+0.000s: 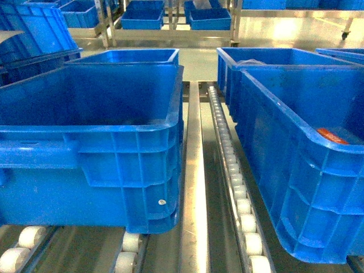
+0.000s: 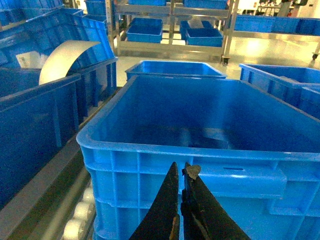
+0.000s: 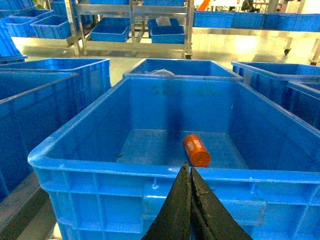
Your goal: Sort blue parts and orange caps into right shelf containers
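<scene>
The left gripper (image 2: 184,172) hangs just short of the near wall of a large blue crate (image 2: 150,150), its dark fingers pressed together at the tips with nothing between them; ahead of and below it the crate's floor looks bare, though the near wall hides part of the bottom. Beyond that crate stands a smaller one, and off to the gripper's left another crate holds a curled pale sheet (image 2: 65,57). The crates sit on roller tracks (image 1: 236,187) of a flow shelf, not on a counter. The right gripper (image 3: 190,175) is likewise shut and empty, poised at the near rim of the right shelf container (image 3: 125,172). Just ahead of it and slightly to its right, down on the crate floor, lies an orange cap (image 3: 196,150), a short cylinder on its side with faint lettering, well apart from every wall. It looks like hard, smooth plastic or painted metal: light, stiff, not fragile, but liable to roll and to slip from the fingers. If it needs moving, the surest hold is probably across its round body at mid-length, fingers squared to the axis, coming straight down so it is not nudged away. No loose blue parts are discernible in any view.
</scene>
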